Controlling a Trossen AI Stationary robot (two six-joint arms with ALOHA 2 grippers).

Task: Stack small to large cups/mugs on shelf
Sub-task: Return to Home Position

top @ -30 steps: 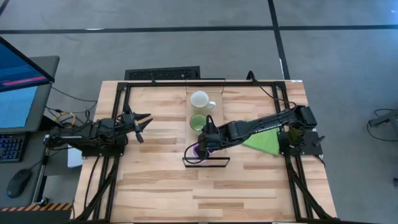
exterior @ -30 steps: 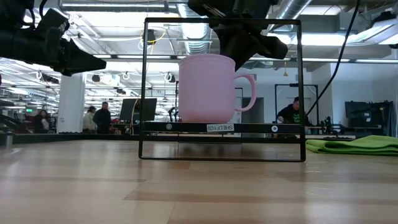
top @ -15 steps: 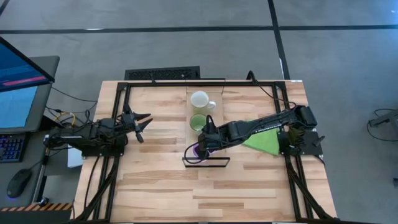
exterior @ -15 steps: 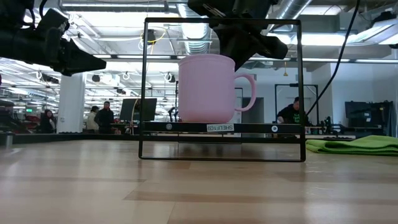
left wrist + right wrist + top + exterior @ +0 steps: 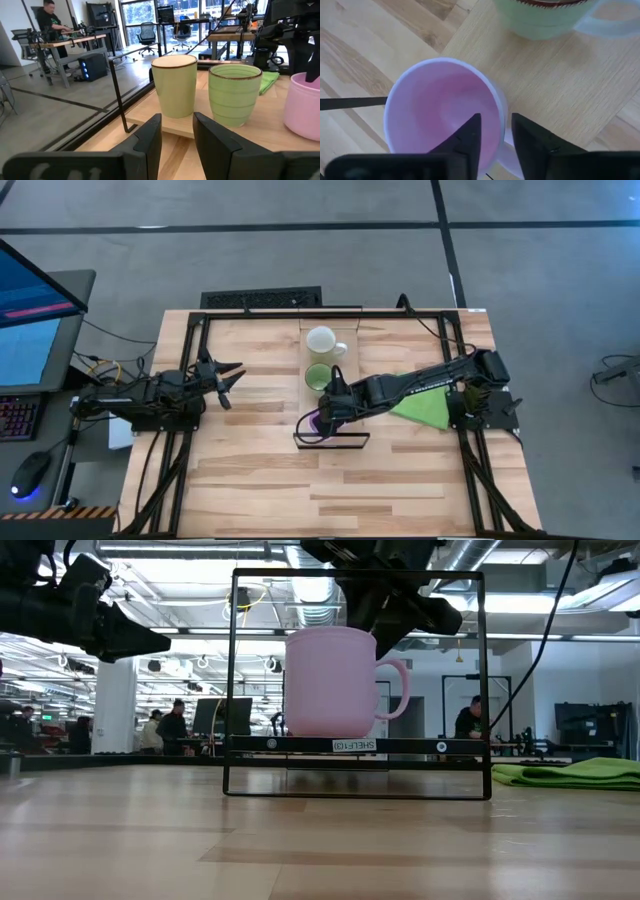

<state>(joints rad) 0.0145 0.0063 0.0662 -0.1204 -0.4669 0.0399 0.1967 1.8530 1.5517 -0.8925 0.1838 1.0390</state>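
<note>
The purple mug (image 5: 332, 681) has shifted slightly left on the shelf (image 5: 312, 392). The right gripper (image 5: 493, 131) has its jaws astride the mug's rim, slightly apart. A green cloth (image 5: 425, 408) lies to the right. The high view shows the green mug (image 5: 318, 377) and white mug (image 5: 322, 340) farther along. The left gripper (image 5: 228, 380) hovers left, jaws nearly together.

Grey floor (image 5: 300, 250) with dark seams surrounds the table. Beyond it, a bright open workshop holds desks (image 5: 70, 40), office chairs (image 5: 146, 31) and ceiling ducts (image 5: 470, 552).
</note>
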